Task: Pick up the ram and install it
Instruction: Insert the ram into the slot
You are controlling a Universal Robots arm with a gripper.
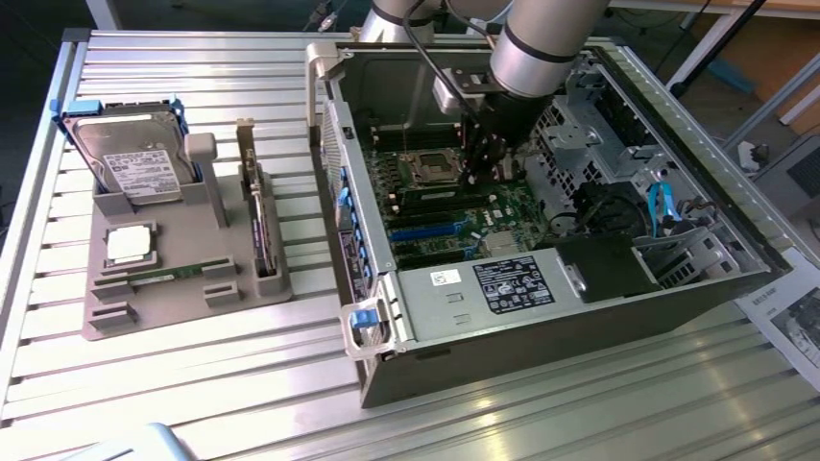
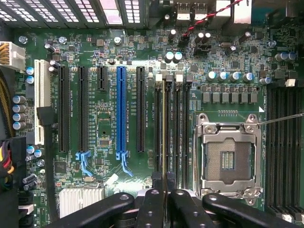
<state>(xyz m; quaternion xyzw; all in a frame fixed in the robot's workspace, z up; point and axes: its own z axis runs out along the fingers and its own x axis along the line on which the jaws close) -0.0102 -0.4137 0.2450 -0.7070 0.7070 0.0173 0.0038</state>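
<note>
Exterior view: an open computer case (image 1: 423, 357) lies on its side on the slatted metal surface (image 1: 192, 384), with its motherboard (image 1: 436, 223) exposed. The arm reaches down into the case, and the claw (image 1: 485, 165) is low over the board, at 3 o'clock of the empty processor socket (image 1: 429, 165). At 9 o'clock of the case sits a grey parts tray (image 1: 154, 309). A hard drive (image 1: 134, 168) stands at the tray's 12 o'clock end, a square silver processor chip (image 1: 129, 245) lies near its middle, and a second memory stick (image 1: 167, 276) lies flat toward its 6 o'clock end. A dark expansion card (image 1: 263, 235) stands on edge along the tray's 3 o'clock side.

Wrist view: the claw (image 2: 164, 184) is closed on the ram (image 2: 164, 133), which is seen edge-on as a thin line. It runs along one of the black memory slots (image 2: 176, 128), between the blue expansion slot (image 2: 121, 111) and the processor socket. It is not clear whether the ram is seated in the slot or just above it.
</note>
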